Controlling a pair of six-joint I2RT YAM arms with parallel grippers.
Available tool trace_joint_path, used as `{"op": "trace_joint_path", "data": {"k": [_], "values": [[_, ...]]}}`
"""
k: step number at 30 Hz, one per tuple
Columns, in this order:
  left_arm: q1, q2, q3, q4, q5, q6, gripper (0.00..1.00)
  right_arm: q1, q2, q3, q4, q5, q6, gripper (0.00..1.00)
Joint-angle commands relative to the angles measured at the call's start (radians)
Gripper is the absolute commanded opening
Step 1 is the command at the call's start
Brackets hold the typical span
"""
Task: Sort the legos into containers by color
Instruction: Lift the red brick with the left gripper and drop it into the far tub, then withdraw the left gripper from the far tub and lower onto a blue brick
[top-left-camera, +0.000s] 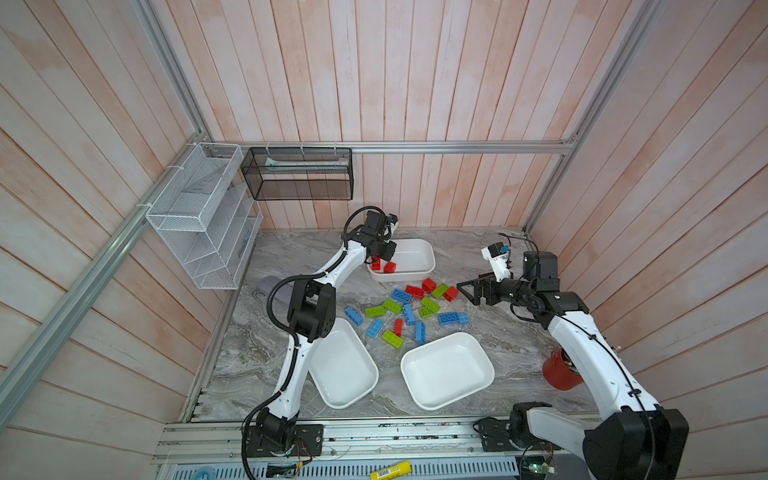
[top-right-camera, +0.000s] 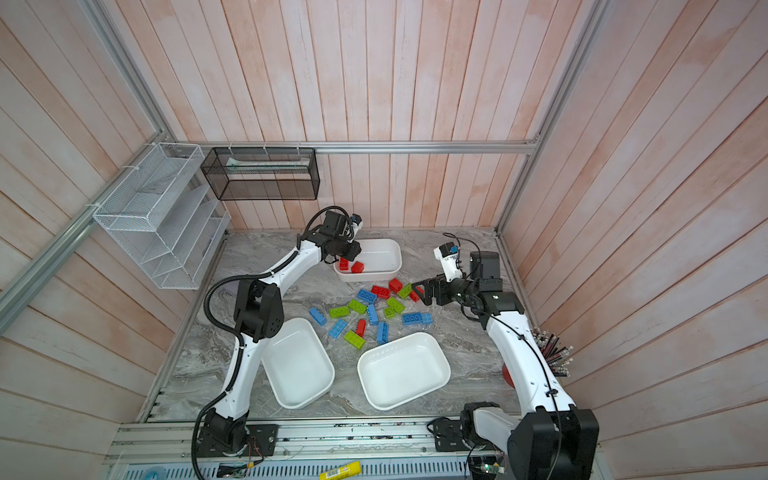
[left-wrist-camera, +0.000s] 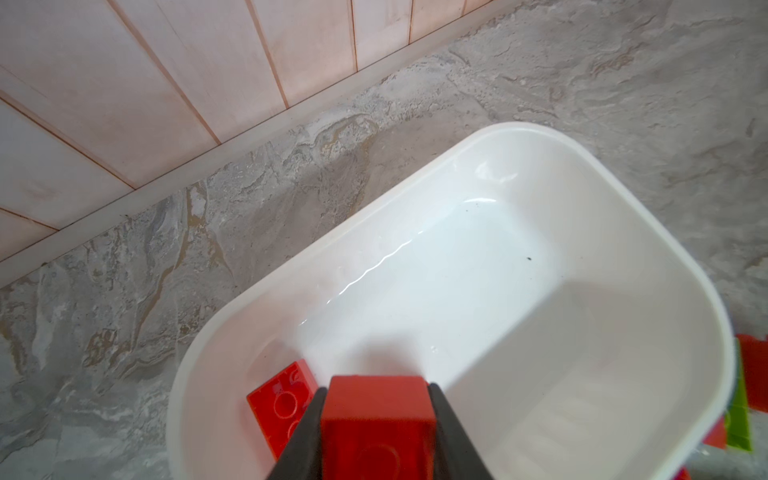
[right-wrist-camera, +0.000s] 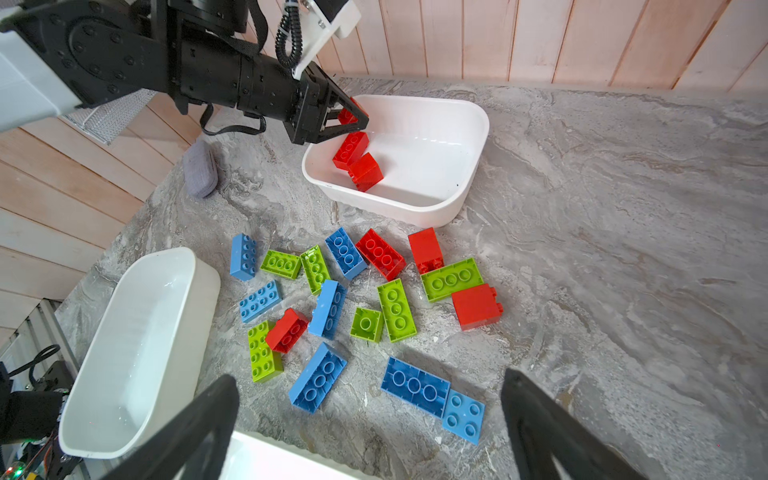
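L gripper (left-wrist-camera: 377, 390) clamped narrow on 1 red brick (left-wrist-camera: 376, 436), jaws on 2 opposite sides, brick end poking out fwd. Hand sits over 1 corner of tub 1 (right-wrist-camera: 415, 205), pitched down, so the brick should drop inside the wall, not on the rim. 2 reds (right-wrist-camera: 351, 149) lie in the tub right below the fingertips, touching each other. So tub 1 = red bin, and its floor ahead of the hand is bare.

Judgement: step = release, brick not yet let go. It may land on the 2 below and tip, low risk since the wall should contain it.

R gripper (top-left-camera: 465, 293) spread fully wide, holding nothing, hovering above the table at the pile's edge. Loose bricks (right-wrist-camera: 397, 309) lie below and ahead of it: 4 reds plus blues and greens, mixed, some touching. Closest red (right-wrist-camera: 476, 305) is just ahead of its fingertips, prob next pick. Wide jaws make sense since brick angles vary.

Tub 2 (top-left-camera: 340, 370) by L arm's elbow and tub 3 (top-left-camera: 446, 370) back behind R hand are both empty. Task looks early: only reds started.
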Motion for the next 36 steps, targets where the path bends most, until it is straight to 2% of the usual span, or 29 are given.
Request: {"op": "trace_joint_path", "data": {"k": [1, 6, 10, 15, 22, 25, 31, 33, 36], "values": [[0.000, 0.011, 0.046, 0.029, -0.021, -0.011, 0.35, -0.007, 0.009, 0.029, -0.005, -0.004, -0.004, 0.98], [0.002, 0.011, 0.075, -0.011, -0.013, 0.001, 0.57, -0.007, 0.011, 0.024, -0.002, -0.016, -0.002, 0.98], [0.003, -0.058, 0.070, -0.053, 0.003, 0.014, 0.72, -0.007, 0.003, 0.023, -0.002, -0.020, -0.005, 0.98], [0.004, -0.190, 0.023, -0.170, -0.036, -0.077, 0.73, -0.007, -0.004, 0.005, 0.004, -0.038, -0.004, 0.98], [0.003, -0.462, -0.284, -0.221, -0.070, -0.245, 0.74, -0.006, -0.011, -0.020, 0.027, -0.073, 0.012, 0.98], [0.000, -0.526, -0.342, -0.307, -0.125, -0.377, 0.74, -0.005, -0.011, -0.024, 0.029, -0.078, 0.011, 0.98], [-0.032, -0.554, -0.411, -0.514, -0.253, -0.766, 0.76, -0.001, -0.009, -0.036, 0.049, -0.088, 0.018, 0.98], [-0.036, -0.567, -0.470, -0.528, -0.241, -0.889, 0.77, 0.001, -0.010, -0.045, 0.058, -0.093, 0.021, 0.98], [-0.046, -0.587, -0.549, -0.502, -0.234, -1.006, 0.77, 0.003, -0.019, -0.058, 0.067, -0.095, 0.025, 0.98]]}}
